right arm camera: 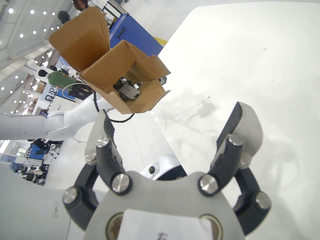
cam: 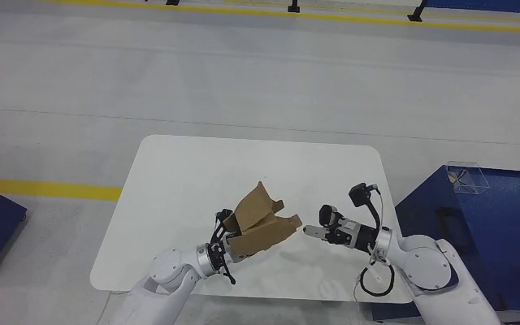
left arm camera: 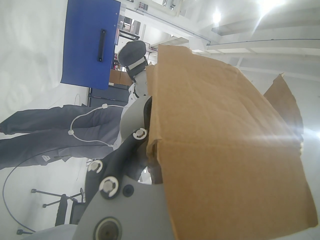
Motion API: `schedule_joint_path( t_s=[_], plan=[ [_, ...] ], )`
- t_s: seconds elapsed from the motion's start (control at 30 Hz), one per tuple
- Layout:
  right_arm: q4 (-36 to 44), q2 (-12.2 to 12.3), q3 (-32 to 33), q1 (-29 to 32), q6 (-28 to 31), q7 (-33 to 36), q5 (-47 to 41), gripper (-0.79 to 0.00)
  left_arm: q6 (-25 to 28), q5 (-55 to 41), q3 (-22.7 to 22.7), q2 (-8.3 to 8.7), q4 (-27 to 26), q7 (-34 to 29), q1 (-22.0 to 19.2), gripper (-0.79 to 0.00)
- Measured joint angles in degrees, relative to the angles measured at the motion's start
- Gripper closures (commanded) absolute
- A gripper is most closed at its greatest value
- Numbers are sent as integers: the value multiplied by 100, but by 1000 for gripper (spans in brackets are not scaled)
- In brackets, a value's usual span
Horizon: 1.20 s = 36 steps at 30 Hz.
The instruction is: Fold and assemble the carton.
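A brown cardboard carton (cam: pixel 262 219) is held tilted above the white table (cam: pixel 195 171) near its front edge, with its flaps spread open. My left gripper (cam: pixel 228 241) is shut on the carton's wall at the lower left end. In the left wrist view the carton (left arm camera: pixel 225 138) hides one finger, and the other finger (left arm camera: pixel 136 138) lies against its edge. In the right wrist view the carton (right arm camera: pixel 120 76) shows its open inside, with the left gripper (right arm camera: pixel 127 91) within. My right gripper (right arm camera: pixel 172 112) is open and empty. It sits just right of the carton, apart from it (cam: pixel 312 231).
A blue cabinet (cam: pixel 467 223) stands against the table's right side with a clear plastic box (cam: pixel 467 175) on top. The table's back half is bare white surface. Yellow floor lines run to the left and behind.
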<state>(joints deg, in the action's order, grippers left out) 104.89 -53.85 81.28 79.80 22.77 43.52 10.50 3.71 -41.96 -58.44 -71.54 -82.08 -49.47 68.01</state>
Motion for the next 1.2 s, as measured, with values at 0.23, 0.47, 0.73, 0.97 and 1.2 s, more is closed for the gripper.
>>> schedule_joint_path(
  t_s=[0.23,0.47,0.73,0.97,1.2],
  plan=[
    [-27,-85,-583,-236,-174,-372,723,-785,28,135,90,-19,1,-44,-1,0],
    [0,-156,-994,-363,-342,-663,1228,-785,65,203,57,-12,-19,-82,73,0],
    [29,-150,-801,-326,-363,-1020,1602,-785,197,288,-16,-9,-19,113,159,0],
    [129,-152,-554,-331,-733,-1745,2582,-785,309,534,-40,-7,-136,343,234,0],
    [3,-240,-890,-657,-1401,-2247,3851,-785,338,744,8,-13,-313,459,296,0]
  ],
)
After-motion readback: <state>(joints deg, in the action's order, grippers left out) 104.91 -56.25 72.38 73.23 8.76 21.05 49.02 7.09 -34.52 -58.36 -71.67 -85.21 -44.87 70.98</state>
